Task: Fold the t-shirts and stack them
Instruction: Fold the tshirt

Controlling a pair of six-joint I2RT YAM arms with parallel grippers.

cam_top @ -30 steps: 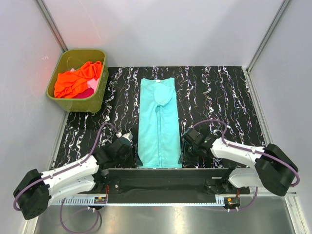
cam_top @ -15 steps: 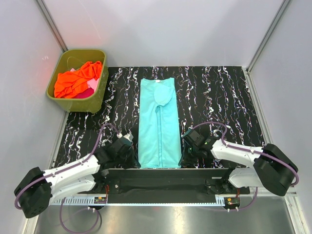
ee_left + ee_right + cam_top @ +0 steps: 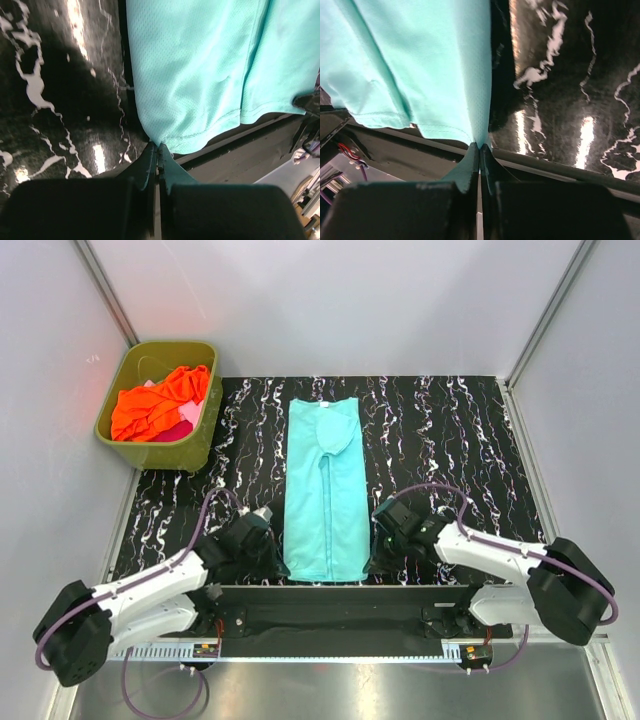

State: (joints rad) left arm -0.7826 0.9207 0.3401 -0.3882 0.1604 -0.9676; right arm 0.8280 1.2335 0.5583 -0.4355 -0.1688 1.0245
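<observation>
Clamped left claw [image 3: 158,147] shut on teal t-shirt [image 3: 325,490] at its 7 o'clock hem corner, right claw [image 3: 480,146] shut on the 5 o'clock corner. Saw shirt folded narrow, flat on counter [image 3: 440,430], collar at 12. Saw orange t-shirt [image 3: 158,402] atop pink t-shirt [image 3: 178,430] in olive tub [image 3: 200,448] at 10 o'clock.
</observation>
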